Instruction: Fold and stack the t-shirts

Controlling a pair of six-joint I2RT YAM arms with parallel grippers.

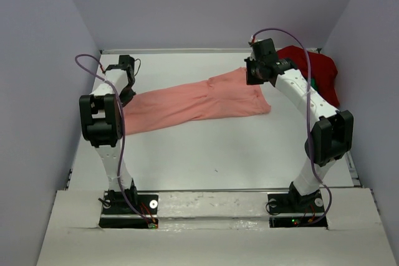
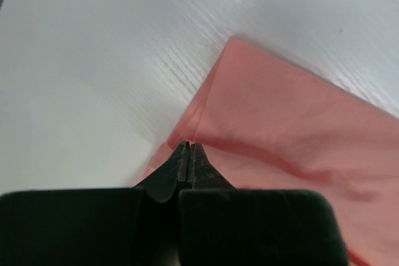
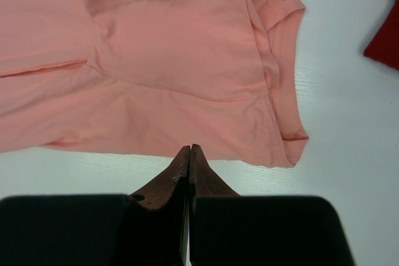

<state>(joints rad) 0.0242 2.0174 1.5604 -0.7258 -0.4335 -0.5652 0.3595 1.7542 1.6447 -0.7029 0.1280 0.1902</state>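
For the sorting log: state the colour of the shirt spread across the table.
Plain salmon-pink shirt, clearest in the right wrist view.

Left arm (image 1: 101,123) bent sharply at elbow, wrist low, reaching forward. Left gripper (image 2: 188,147): fingers pressed together. Right arm (image 1: 310,105) stretched forward and inward, wrist raised. Right gripper (image 3: 189,148): fingers pressed together.

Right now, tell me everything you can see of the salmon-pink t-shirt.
The salmon-pink t-shirt is soft, thin-looking cloth, folded lengthwise into a long band. It lies flat on the white table, slanting from near left to far right. Stitched hems show at its right end. The left gripper is shut and is just above its left edge, holding nothing. The right gripper is shut and hangs over the right end, seemingly holding nothing. The shirt lies apart from the dark red t-shirt.
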